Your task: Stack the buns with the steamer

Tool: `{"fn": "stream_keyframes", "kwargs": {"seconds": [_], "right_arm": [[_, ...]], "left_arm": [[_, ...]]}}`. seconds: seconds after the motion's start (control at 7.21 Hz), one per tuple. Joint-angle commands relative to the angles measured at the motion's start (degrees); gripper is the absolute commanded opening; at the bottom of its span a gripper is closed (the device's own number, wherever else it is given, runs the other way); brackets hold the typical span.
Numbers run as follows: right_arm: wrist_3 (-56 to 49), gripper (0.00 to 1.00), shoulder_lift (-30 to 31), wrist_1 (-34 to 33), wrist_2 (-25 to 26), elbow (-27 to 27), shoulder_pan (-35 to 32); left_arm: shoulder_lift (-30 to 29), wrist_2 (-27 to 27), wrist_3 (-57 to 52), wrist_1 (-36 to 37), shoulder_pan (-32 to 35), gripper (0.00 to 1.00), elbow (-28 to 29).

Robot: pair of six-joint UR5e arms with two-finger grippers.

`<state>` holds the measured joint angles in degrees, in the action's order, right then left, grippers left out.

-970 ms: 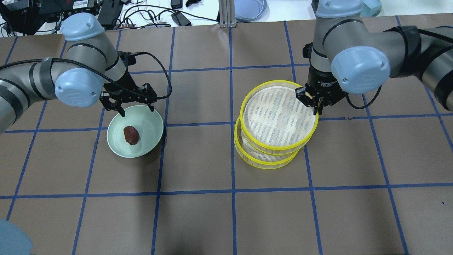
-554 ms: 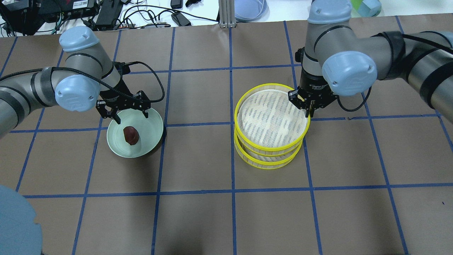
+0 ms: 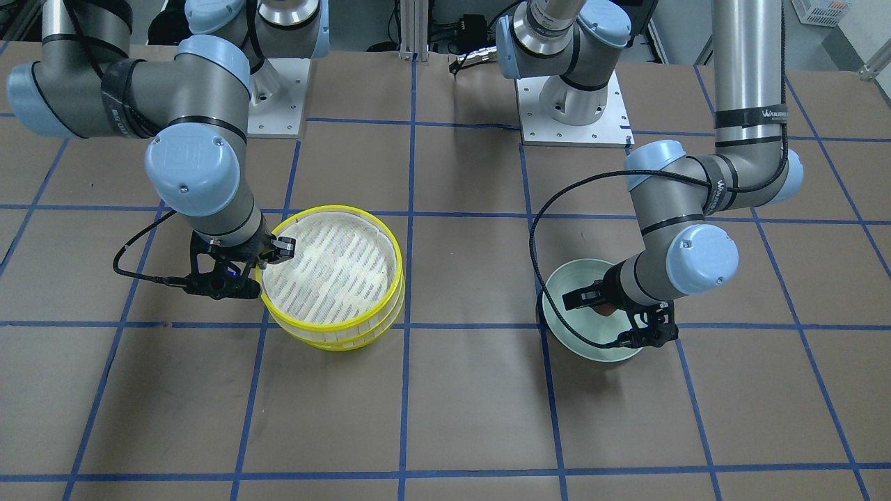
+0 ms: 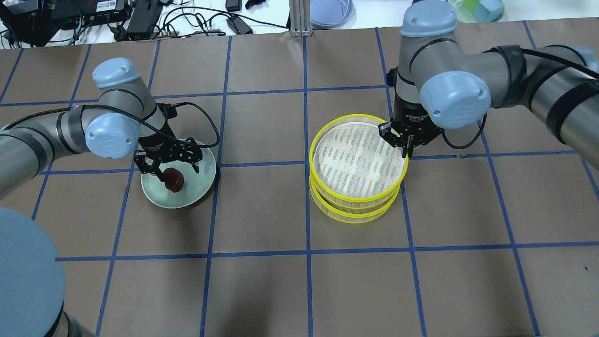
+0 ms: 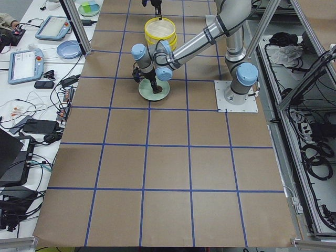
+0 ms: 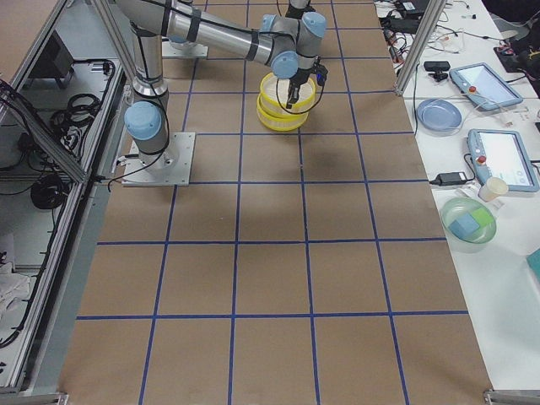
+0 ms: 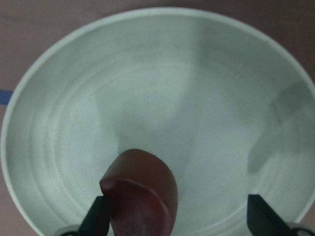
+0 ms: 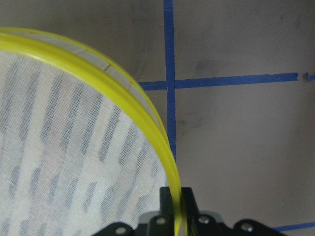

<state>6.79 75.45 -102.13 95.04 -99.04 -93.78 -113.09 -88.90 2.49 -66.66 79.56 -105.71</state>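
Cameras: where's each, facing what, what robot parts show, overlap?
Front-facing: across table, faces robot; bases, arms.
Overhead: behind robot, looking down; arms.
Exterior left: table end; left arm near.
Exterior right: opposite end; right arm near.
Left wrist: down into plate, bun; left gripper fingertips.
Right wrist: top steamer rim in right gripper.
Shared: overhead, front-facing both show plate, top steamer.

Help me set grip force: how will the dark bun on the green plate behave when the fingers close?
The dark bun is small beside the plate, so probably light. Its rounded body sits on a smooth, dished surface, so an off-centre touch may slide or tip it. It lies nearer one finger of the left gripper, which likely pushes first.
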Motion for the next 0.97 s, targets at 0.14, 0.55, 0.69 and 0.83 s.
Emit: {"fn": "stream_keyframes", "kwargs": {"seconds": [0.14, 0.55, 0.69, 0.83], "right_arm": [[-0.11, 0.01, 0.22, -0.09, 0.15, -1.6, 0.0], [0.16, 0.01, 0.05, -0.09, 0.06, -1.6, -1.05], [0.16, 0.01, -0.04, -0.09, 0.15, -1.69, -1.23], [0.16, 0.02, -0.04, -0.17, 0.15, -1.69, -1.23]], "left_arm": [[-0.47, 0.04, -0.64, 0.12, -1.24, 0.03, 0.24], [-0.12, 0.04, -0.91, 2.14, -1.24, 0.0, 0.5], [1.02, 0.04, -1.17, 2.15, -1.16, 0.0, 0.85], [1.99, -0.05, -1.44, 2.15, -1.07, 0.0, 2.86]]}}
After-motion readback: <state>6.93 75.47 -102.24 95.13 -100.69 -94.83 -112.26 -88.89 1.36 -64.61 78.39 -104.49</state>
